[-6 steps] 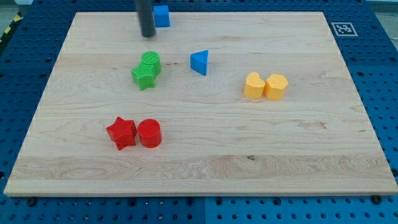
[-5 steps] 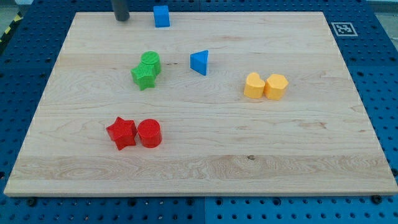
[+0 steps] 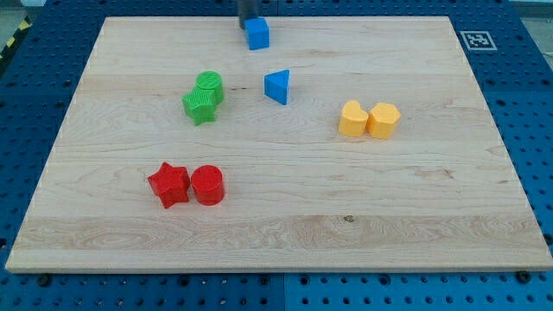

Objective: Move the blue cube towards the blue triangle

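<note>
My tip (image 3: 248, 23) sits at the far edge of the tabletop (image 3: 415, 199), pressed against the blue cube's (image 3: 257, 34) far-left side. There is no gripper, only the rod. The blue triangle (image 3: 276, 86) lies near the cube, just nearer and slightly right.

— Rod (image 3: 249, 10)?
— Cut off by the view's top; only a short stub shows. My tip (image 3: 250, 22) partly hidden behind the blue cube (image 3: 257, 33).
— Contact?
— Can't tell.

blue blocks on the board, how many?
2. Blue cube near the view's top edge, my tip touching its upper-left side; blue triangle just below it. None appear hidden.
</note>
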